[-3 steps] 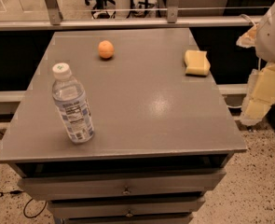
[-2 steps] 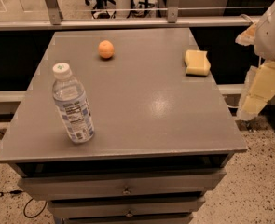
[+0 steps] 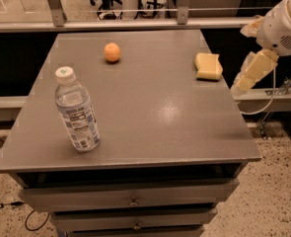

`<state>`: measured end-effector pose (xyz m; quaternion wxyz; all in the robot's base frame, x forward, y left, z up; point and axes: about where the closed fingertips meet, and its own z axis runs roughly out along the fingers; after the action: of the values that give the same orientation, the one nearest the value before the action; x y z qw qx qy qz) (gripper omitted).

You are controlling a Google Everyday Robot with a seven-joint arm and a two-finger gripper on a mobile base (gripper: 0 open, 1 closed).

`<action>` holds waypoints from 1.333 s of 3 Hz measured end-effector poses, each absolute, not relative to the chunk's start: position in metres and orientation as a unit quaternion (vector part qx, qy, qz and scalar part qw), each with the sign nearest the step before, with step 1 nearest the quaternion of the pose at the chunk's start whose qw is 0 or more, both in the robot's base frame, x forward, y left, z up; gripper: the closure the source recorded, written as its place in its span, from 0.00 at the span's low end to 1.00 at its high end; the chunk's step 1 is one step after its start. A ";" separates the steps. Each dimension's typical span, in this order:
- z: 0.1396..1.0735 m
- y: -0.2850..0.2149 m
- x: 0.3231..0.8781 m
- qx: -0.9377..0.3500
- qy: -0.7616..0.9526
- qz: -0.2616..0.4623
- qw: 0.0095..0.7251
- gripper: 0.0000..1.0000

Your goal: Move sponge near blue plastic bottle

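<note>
Soft pale-yellow rectangular sponge (image 3: 208,66) lies at the smooth grey desk's (image 3: 150,117) upper right. Capped, clear blue-labelled plastic bottle (image 3: 77,111) stands lower left, well apart. The tool (image 3: 252,74) hangs right of the desk, open.

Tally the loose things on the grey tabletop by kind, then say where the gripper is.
blue plastic bottle: 1
sponge: 1
orange fruit: 1
Total: 3
The gripper hangs in the air just beyond the tabletop edge nearest the sponge, touching none of them.
</note>
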<state>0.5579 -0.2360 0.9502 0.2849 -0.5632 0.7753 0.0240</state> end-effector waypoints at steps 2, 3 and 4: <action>0.903 -0.206 0.647 -0.474 0.794 0.084 0.371 0.00; 0.881 -0.201 0.683 -0.434 0.806 0.081 0.394 0.00; 0.868 -0.211 0.701 -0.406 0.818 0.075 0.400 0.00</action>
<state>0.7007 -0.2107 0.8678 0.3997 -0.4059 0.8185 0.0745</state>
